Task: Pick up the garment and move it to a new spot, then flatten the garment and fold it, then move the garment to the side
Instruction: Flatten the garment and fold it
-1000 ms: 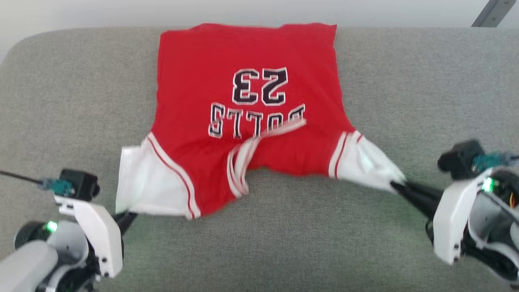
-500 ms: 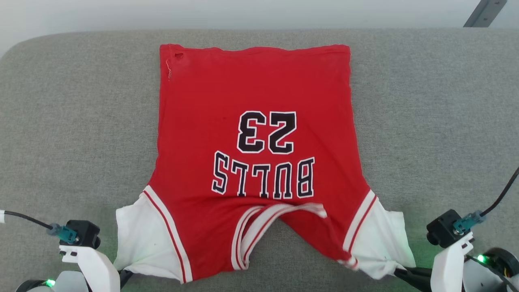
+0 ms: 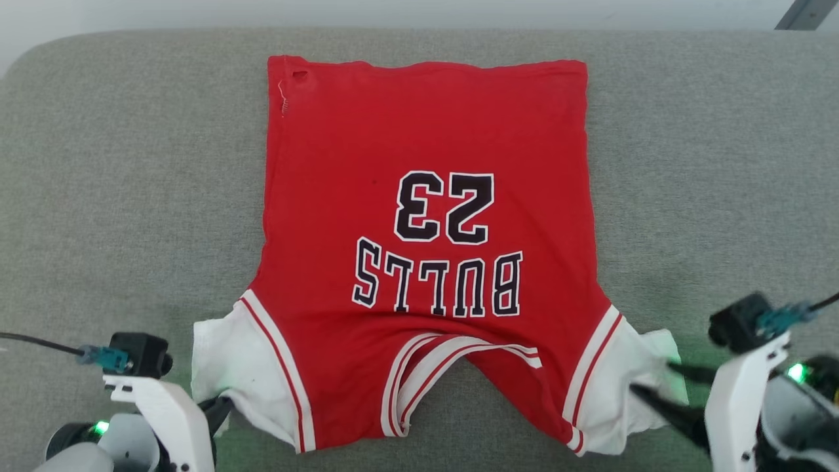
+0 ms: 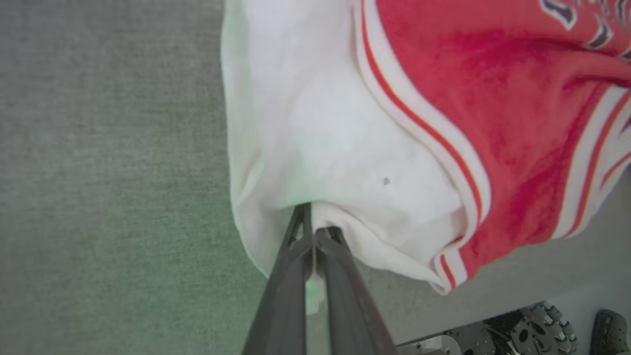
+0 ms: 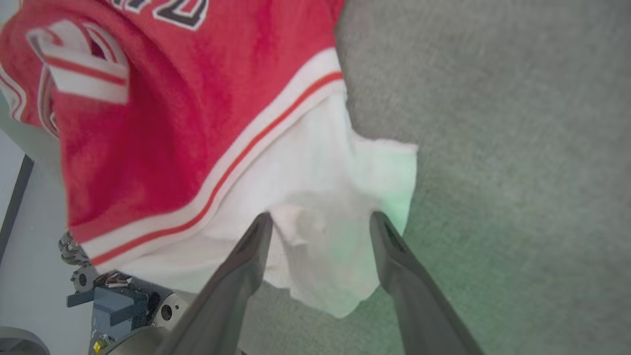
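The garment (image 3: 426, 196), a red shirt with white sleeves and "BULLS 23" lettering, lies spread face up on the grey cushion, collar toward me. My left gripper (image 3: 219, 410) is at the near left sleeve. In the left wrist view it (image 4: 310, 217) is shut on the edge of that white sleeve (image 4: 320, 148). My right gripper (image 3: 650, 378) is at the near right sleeve. The right wrist view shows it (image 5: 320, 219) open, with the white sleeve (image 5: 320, 187) lying loose between the spread fingers.
The grey cushioned surface (image 3: 98, 164) stretches wide on both sides of the shirt. Its near edge runs just below the sleeves, and the robot's base (image 4: 493, 335) shows beyond it. A pale wall and a metal bar (image 3: 803, 13) are at the far side.
My right gripper has opened and let go of the right sleeve, which now lies slack. The shirt has been drawn out flatter. My left gripper stays shut on its sleeve.
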Motion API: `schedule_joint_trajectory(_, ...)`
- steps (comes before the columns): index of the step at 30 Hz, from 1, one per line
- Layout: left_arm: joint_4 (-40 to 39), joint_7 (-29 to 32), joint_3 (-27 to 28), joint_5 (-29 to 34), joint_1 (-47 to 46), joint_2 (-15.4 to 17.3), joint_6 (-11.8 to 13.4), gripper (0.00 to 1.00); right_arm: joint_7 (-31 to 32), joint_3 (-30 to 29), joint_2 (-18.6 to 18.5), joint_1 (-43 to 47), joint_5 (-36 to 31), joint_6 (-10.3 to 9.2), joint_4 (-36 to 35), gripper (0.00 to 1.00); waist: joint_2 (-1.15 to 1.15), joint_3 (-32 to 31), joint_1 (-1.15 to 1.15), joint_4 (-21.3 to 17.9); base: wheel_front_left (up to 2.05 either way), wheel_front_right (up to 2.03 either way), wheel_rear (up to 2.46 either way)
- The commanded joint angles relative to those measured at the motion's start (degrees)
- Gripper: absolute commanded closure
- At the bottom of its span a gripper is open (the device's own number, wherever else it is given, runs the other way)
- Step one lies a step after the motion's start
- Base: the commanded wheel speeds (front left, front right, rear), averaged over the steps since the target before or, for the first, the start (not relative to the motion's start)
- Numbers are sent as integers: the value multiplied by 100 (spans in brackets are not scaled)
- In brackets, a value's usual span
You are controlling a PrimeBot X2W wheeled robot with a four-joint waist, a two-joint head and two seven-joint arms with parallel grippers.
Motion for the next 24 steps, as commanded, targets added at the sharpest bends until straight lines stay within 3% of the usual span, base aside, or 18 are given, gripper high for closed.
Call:
schedule_joint_trajectory(1, -27, -46, 35, 23, -97, -22, -21, 100, 53, -66, 33, -95, -75, 1, -118, 0, 0, 24, 0, 25, 0, 0, 0)
schedule_joint_trajectory(6, -92, -176, 37, 209, -268, -122, -92, 100, 448, -792, 392, -451, -497, 1, -698, 0, 0, 137, 0, 133, 0, 0, 0)
schedule_joint_trajectory(11, -119, -223, 12, 375, -525, -278, -171, 100, 613, -1353, 978, -1304, -1158, 1, -722, 0, 0, 353, 0, 315, 0, 0, 0)
schedule_joint_trajectory(16, -14, -184, -42, 521, -835, -503, -308, 100, 522, -1445, 1353, -2542, -1701, 0, 52, 0, 0, 626, 0, 548, 0, 0, 0)
schedule_joint_trajectory(24, 305, -110, -151, 701, -1349, -938, -614, 100, 433, -1419, 1438, -4295, -2198, 1, 2118, 0, 0, 1080, 0, 1035, 0, 0, 0)
